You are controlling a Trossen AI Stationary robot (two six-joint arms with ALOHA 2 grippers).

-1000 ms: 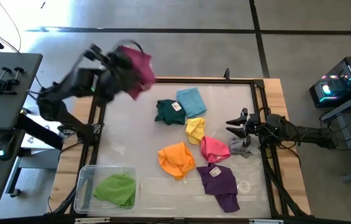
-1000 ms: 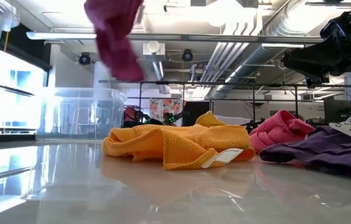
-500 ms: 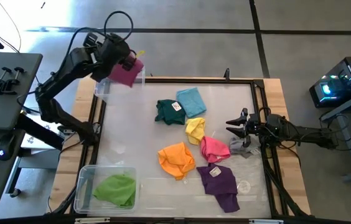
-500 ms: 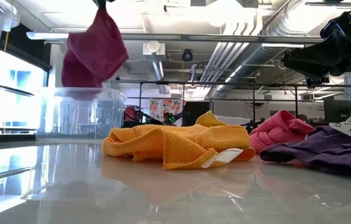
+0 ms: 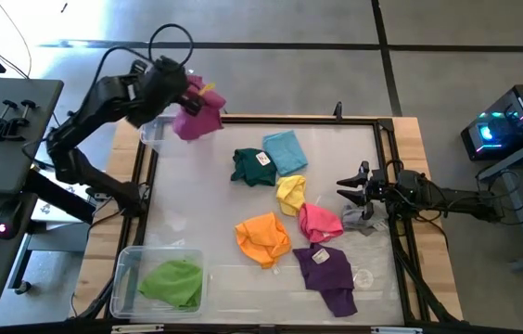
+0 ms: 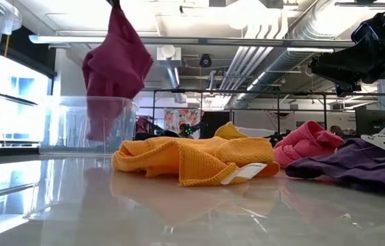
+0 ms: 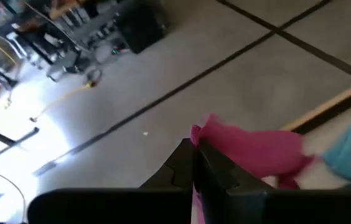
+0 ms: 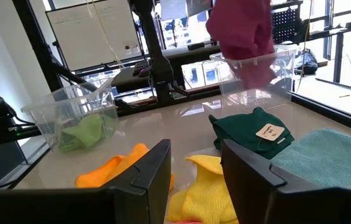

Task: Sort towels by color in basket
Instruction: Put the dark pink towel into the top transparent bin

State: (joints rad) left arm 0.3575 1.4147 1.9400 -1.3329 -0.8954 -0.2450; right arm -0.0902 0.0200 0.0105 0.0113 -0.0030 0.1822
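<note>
My left gripper [image 5: 185,90] is over the table's far left corner, shut on the magenta towel [image 5: 197,116], which hangs over a clear bin [image 6: 90,123]. The lime towel [image 5: 173,283] lies in a second clear bin at the near left. The dark green [image 5: 252,165], light blue [image 5: 285,150], yellow [image 5: 291,193], orange [image 5: 263,237], pink [image 5: 319,223] and purple [image 5: 328,271] towels lie on the table. My right gripper [image 5: 352,190] hovers open at the right edge, above the grey towel [image 5: 362,223]. My left gripper pinches the magenta towel's bunched upper end [image 7: 201,134] between its two fingers, coming in at a slant. The towel hangs slack below the fingers, lifted off the table. Its lower end [image 6: 100,126] dips behind the far bin's clear wall.
The far clear bin [image 8: 256,81] stands at the table's far left corner, the near one [image 5: 127,269] at the near left corner. A black frame [image 5: 271,119] runs round the white tabletop. Open surface lies between the two bins.
My left gripper has carried the magenta towel from above the table's far part toward the far left corner and down. The towel has swung below the fingers, and its lower end now hangs into the far bin. My right arm has kept still.
</note>
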